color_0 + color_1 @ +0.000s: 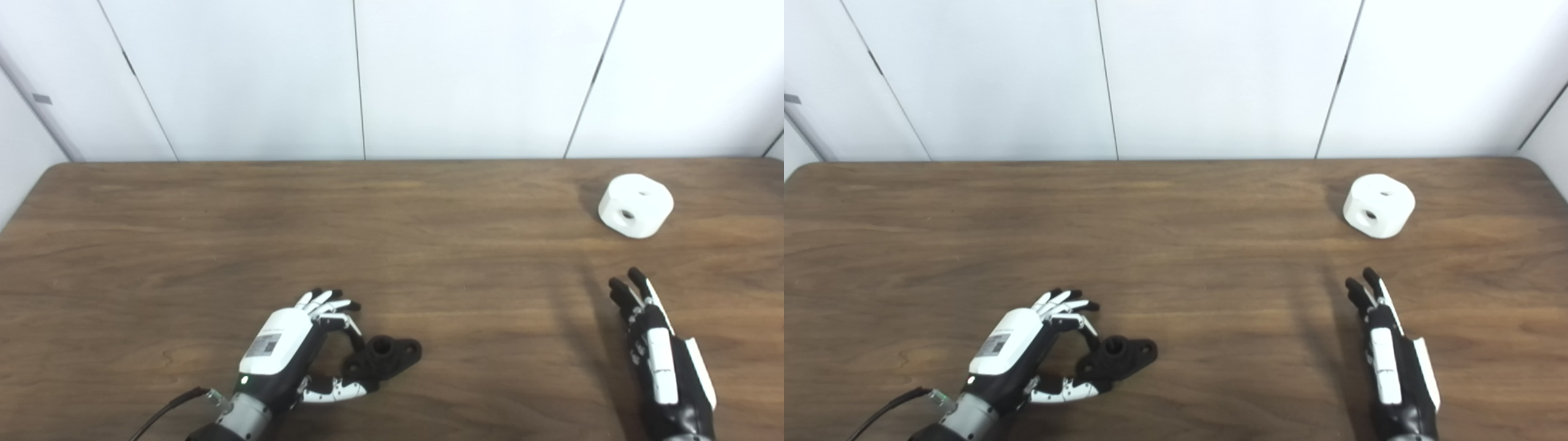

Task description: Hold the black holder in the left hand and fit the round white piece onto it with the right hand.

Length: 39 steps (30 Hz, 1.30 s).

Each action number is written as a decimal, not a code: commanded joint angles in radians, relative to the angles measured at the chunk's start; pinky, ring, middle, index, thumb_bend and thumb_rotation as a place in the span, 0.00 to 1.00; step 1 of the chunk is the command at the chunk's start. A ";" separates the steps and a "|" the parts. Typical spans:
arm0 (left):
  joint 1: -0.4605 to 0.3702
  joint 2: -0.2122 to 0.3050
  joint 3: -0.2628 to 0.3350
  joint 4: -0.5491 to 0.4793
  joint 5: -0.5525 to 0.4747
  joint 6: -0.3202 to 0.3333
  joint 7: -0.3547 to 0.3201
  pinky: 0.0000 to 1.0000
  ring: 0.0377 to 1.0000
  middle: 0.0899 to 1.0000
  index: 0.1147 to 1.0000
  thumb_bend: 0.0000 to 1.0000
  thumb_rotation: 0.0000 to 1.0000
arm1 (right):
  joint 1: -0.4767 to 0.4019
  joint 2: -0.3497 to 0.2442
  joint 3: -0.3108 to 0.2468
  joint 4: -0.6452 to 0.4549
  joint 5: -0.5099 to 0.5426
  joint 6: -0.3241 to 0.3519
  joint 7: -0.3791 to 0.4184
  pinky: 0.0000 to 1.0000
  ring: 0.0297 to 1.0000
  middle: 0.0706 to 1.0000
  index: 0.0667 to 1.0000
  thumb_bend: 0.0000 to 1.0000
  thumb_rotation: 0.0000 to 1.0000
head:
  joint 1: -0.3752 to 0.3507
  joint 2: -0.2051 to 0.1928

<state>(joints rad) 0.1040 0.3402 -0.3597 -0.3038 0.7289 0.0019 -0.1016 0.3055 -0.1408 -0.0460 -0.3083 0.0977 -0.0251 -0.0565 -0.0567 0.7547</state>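
Note:
The black holder [384, 357] lies flat on the wooden table near the front, its round socket facing up. My left hand [288, 349] sits just left of it, with one bent finger and the thumb [334, 389] pinching the holder's left end; the other fingers are spread. The round white piece [636, 205], a chunky disc with holes, rests at the far right of the table. My right hand [655, 349] is turned on its side and open near the front right, well short of the white piece, holding nothing.
The brown table [184, 245] ends at a white panelled wall [367, 73] behind. A black cable [162, 413] trails from the left wrist toward the front edge.

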 commanded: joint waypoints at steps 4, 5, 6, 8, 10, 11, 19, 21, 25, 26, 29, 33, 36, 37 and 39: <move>0.021 -0.005 -0.038 0.047 0.029 -0.070 0.011 1.00 0.94 0.83 0.42 0.51 0.04 | 0.035 0.050 0.006 -0.032 0.001 0.025 -0.006 1.00 0.93 0.90 0.95 0.53 1.00 | -0.019 0.013; 0.021 -0.004 -0.040 0.051 0.032 -0.076 0.016 1.00 0.94 0.83 0.42 0.51 0.04 | 0.034 0.050 0.005 -0.035 -0.001 0.028 -0.008 1.00 0.93 0.90 0.95 0.53 1.00 | -0.024 0.015; 0.020 -0.003 -0.042 0.054 0.039 -0.082 0.021 1.00 0.94 0.82 0.42 0.51 0.04 | 0.034 0.051 0.003 -0.037 -0.002 0.030 -0.011 1.00 0.93 0.90 0.95 0.53 1.00 | -0.027 0.017; 0.018 0.000 -0.044 0.061 0.052 -0.092 0.030 1.00 0.93 0.82 0.42 0.52 0.04 | 0.032 0.052 0.000 -0.043 -0.003 0.040 -0.017 1.00 0.93 0.90 0.94 0.54 1.00 | -0.033 0.022; 0.017 0.001 -0.044 0.068 0.060 -0.098 0.037 1.00 0.93 0.82 0.42 0.52 0.04 | 0.029 0.054 -0.002 -0.049 -0.005 0.046 -0.026 1.00 0.92 0.89 0.93 0.54 1.00 | -0.037 0.024; 0.016 0.000 -0.043 0.071 0.063 -0.100 0.041 1.00 0.93 0.82 0.42 0.52 0.04 | 0.027 0.053 -0.003 -0.053 -0.005 0.051 -0.029 1.00 0.92 0.89 0.93 0.54 1.00 | -0.041 0.027; 0.014 -0.009 -0.042 0.072 0.080 -0.090 0.030 1.00 0.93 0.82 0.42 0.52 0.04 | -0.003 0.028 -0.021 -0.092 -0.030 0.062 -0.038 0.99 0.91 0.90 0.93 0.53 0.97 | -0.068 0.029; 0.012 -0.010 -0.044 0.076 0.087 -0.091 0.031 1.00 0.93 0.82 0.42 0.52 0.04 | -0.018 0.012 -0.033 -0.107 -0.036 0.076 -0.034 1.00 0.92 0.90 0.93 0.52 0.94 | -0.071 0.028; 0.009 -0.014 -0.042 0.083 0.091 -0.094 0.037 0.99 0.93 0.81 0.42 0.52 0.04 | -0.063 -0.022 -0.069 -0.131 -0.066 0.105 -0.034 1.00 0.94 0.90 0.94 0.56 0.90 | -0.085 0.024; 0.008 -0.014 -0.041 0.084 0.091 -0.094 0.037 0.99 0.93 0.81 0.42 0.52 0.04 | -0.077 -0.031 -0.079 -0.134 -0.068 0.115 -0.032 1.00 0.94 0.90 0.94 0.57 0.88 | -0.095 0.022; 0.007 -0.012 -0.037 0.090 0.089 -0.098 0.041 0.98 0.93 0.82 0.42 0.52 0.04 | -0.118 -0.055 -0.102 -0.144 -0.105 0.150 -0.028 1.00 0.94 0.90 0.95 0.59 0.82 | -0.123 0.012; 0.008 -0.006 -0.032 0.097 0.083 -0.112 0.044 0.97 0.93 0.81 0.42 0.52 0.04 | -0.181 -0.083 -0.120 -0.154 -0.188 0.197 -0.036 0.88 0.91 0.90 0.93 0.60 0.76 | -0.153 0.002; 0.008 -0.006 -0.031 0.105 0.088 -0.123 0.054 0.96 0.92 0.80 0.42 0.52 0.04 | -0.214 -0.102 -0.128 -0.155 -0.248 0.217 -0.036 0.84 0.90 0.89 0.93 0.65 0.75 | -0.166 -0.007; 0.007 -0.006 -0.030 0.109 0.089 -0.125 0.056 0.95 0.91 0.80 0.42 0.52 0.04 | -0.227 -0.108 -0.132 -0.153 -0.262 0.224 -0.035 0.86 0.90 0.89 0.93 0.65 0.75 | -0.174 -0.011; 0.006 -0.005 -0.025 0.116 0.083 -0.128 0.060 0.95 0.91 0.80 0.42 0.52 0.04 | -0.259 -0.122 -0.139 -0.150 -0.294 0.241 -0.036 0.89 0.90 0.88 0.92 0.65 0.72 | -0.182 -0.016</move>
<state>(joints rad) 0.1015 0.3261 -0.3694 -0.2201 0.7835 -0.1275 -0.0101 0.0874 -0.2363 -0.1706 -0.4214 -0.1697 0.2235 -0.0831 -0.2392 0.7379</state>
